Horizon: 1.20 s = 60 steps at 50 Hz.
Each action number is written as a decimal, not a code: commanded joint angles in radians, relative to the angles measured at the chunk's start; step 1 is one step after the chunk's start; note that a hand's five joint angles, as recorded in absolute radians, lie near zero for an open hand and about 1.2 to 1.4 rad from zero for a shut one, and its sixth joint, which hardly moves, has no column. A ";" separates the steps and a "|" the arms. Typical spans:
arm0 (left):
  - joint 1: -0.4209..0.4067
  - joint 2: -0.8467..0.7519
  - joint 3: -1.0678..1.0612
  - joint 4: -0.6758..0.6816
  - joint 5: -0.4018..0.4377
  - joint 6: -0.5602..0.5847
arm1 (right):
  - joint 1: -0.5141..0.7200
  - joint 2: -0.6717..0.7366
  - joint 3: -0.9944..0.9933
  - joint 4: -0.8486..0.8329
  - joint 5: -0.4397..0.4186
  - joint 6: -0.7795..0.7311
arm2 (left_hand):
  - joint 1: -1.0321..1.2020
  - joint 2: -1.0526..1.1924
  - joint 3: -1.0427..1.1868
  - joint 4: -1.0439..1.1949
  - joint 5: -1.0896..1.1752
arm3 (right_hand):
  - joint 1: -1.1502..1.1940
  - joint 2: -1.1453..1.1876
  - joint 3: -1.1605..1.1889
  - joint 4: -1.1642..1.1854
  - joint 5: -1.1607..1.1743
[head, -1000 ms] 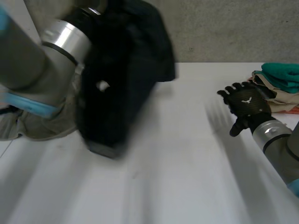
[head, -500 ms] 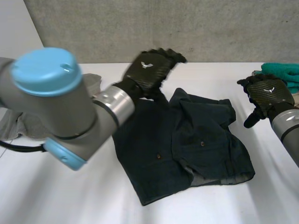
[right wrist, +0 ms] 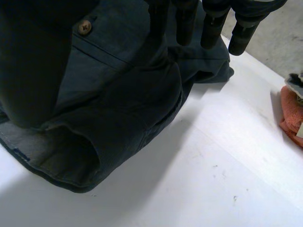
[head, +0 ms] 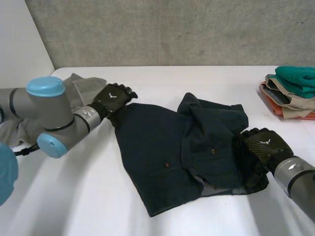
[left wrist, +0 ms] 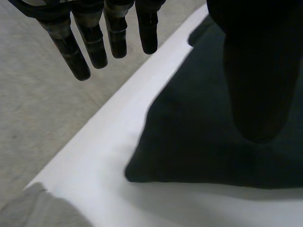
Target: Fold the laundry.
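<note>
The left hand and right hand have dropped onto rumpled dark shorts — fingers straight, gripping nothing.

A white surface carries everything, matt and evenly lit along its far edge. Behind that far edge stands a grey concrete wall with a rough, speckled face and one small dark spot low on it. At the far left corner a paler, smooth wall panel meets the concrete. In the right wrist view a few faint dark specks mark the white top, and past its edge lies speckled grey.
</note>
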 commanded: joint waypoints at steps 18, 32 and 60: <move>-0.075 0.033 0.037 -0.039 -0.212 0.017 | 0.010 0.146 -0.205 -0.443 0.050 -0.163 | 1.104 1.106 1.105 1.112 1.124 | 1.172 1.185 1.186 1.185 1.174; -0.155 0.283 -0.273 -0.036 -0.257 -0.038 | 0.017 0.628 -0.908 -0.546 -0.006 -0.206 | 1.104 1.106 1.105 1.112 1.124 | 1.172 1.185 1.186 1.185 1.174; -0.081 0.163 -0.230 -0.038 -0.201 -0.019 | 0.081 0.171 -0.504 0.228 0.140 0.045 | 0.241 0.243 0.242 0.250 0.261 | -0.050 -0.036 -0.036 -0.037 -0.048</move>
